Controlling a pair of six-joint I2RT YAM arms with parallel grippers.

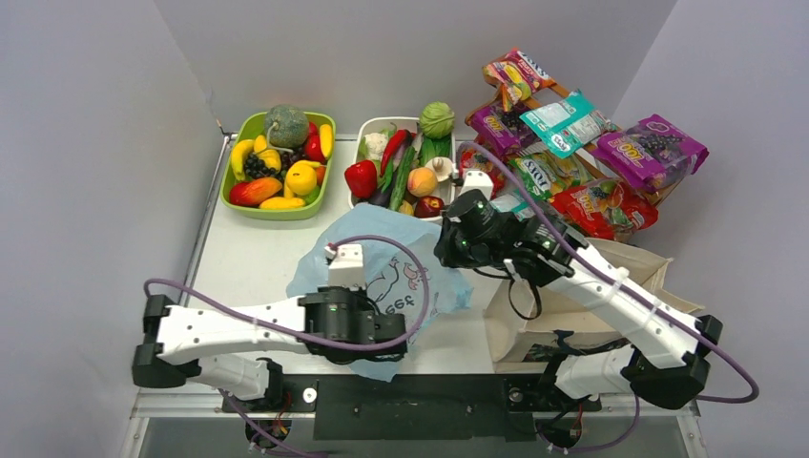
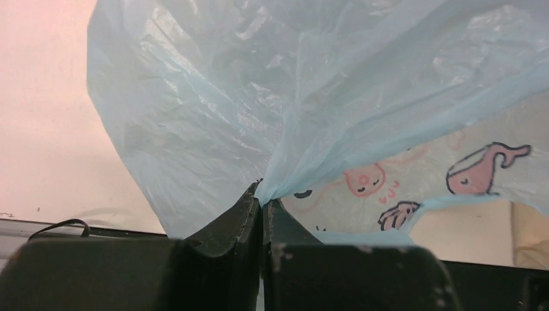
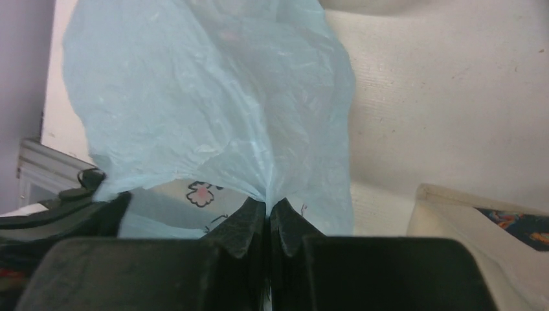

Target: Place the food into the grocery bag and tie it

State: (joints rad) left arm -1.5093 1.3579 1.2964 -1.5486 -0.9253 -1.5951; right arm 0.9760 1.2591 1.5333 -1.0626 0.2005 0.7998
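Blue film is pinched flat in both pairs of jaws. Left jaws: fully shut, with a gathered fold of the grocery bag (image 2: 213, 110) nipped at the tips and the film fanning up and away. Right jaws: likewise shut, on a bunched edge of the same bag.

The bag hangs above mid-counter (image 1: 248, 258) between the wrists. Left grip is at its near edge and right grip at its far-right edge, so the span between grips runs near-left to far-right.

Food (image 1: 361, 178) all lies beyond the bag:
- fruit tub (image 1: 277, 215), far left
- vegetable tray (image 1: 374, 124), far centre
- snack packets (image 1: 658, 148), far right

None shows inside the bag.

Judgement: the mouth wants spreading along that span. One arm must then let go to fetch, and the right sits nearer the vegetables and packets.
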